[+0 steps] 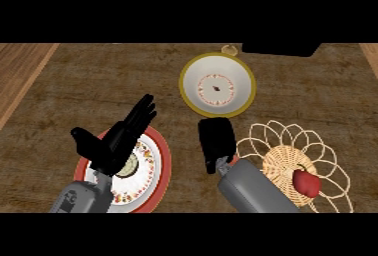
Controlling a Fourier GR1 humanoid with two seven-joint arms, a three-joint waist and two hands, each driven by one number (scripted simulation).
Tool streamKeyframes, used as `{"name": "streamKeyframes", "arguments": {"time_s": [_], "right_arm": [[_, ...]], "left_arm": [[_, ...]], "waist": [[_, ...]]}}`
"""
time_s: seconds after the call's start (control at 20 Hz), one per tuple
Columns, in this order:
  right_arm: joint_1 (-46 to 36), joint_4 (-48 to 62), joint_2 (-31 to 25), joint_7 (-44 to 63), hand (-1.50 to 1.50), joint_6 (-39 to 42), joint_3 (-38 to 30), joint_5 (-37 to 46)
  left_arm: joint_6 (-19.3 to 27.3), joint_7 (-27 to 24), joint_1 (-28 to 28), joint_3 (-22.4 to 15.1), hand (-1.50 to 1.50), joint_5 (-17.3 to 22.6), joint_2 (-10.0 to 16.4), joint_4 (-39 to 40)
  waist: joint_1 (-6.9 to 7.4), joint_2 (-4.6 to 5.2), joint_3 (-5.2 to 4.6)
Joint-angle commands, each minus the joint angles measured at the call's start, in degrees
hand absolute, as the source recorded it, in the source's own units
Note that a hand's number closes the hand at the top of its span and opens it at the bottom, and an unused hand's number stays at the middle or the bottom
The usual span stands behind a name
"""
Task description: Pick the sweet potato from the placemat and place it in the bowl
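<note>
The sweet potato [306, 183], a reddish lump, lies on the woven wicker placemat [284, 137] at the right. At the back centre stands the bowl [193, 95], white with a yellow rim and nothing in it. My right hand [217, 140] hovers between the two, left of the placemat and just below the bowl's near rim. Its fingers are straight and hold nothing. My left hand [118, 140] is open over a plate at the left, fingers spread and pointing up and to the right.
A red-rimmed patterned plate [161, 167] lies under the left hand. A small yellowish object [230, 49] sits just behind the bowl. A black block [280, 48] stands at the back right. Lighter wood strips run along the far left and right edges.
</note>
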Motion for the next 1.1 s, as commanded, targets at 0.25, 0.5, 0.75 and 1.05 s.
{"name": "streamKeyframes", "arguments": {"time_s": [0.25, 0.5, 0.75, 1.05], "right_arm": [[-3.1, -25.2, 0.3, 14.8, 1.5, -1.2, 20.7, -5.4], [-8.7, -37.0, 0.3, 24.2, 1.5, 6.1, 19.5, -3.6], [-11.9, -42.5, 0.3, 27.5, 1.5, 10.4, 15.2, -5.1], [-20.3, -31.5, 0.3, 20.9, 1.5, 5.9, 4.5, -7.9]], "left_arm": [[0.5, -2.2, -0.5, 3.5, 0.0, -0.1, -0.1, 2.9], [-0.1, -0.3, 2.7, 3.5, 0.0, -0.5, 1.7, -1.8], [-0.1, -2.2, 1.8, 3.7, 0.0, -2.1, -0.5, 1.6], [-0.8, 0.1, 3.8, 4.8, 0.0, -1.3, 0.2, -2.4]], "waist": [[-4.79, -0.29, 0.02], [-5.04, -0.36, 0.03], [-5.48, -0.2, 0.03], [-4.83, -0.08, 0.02]]}}
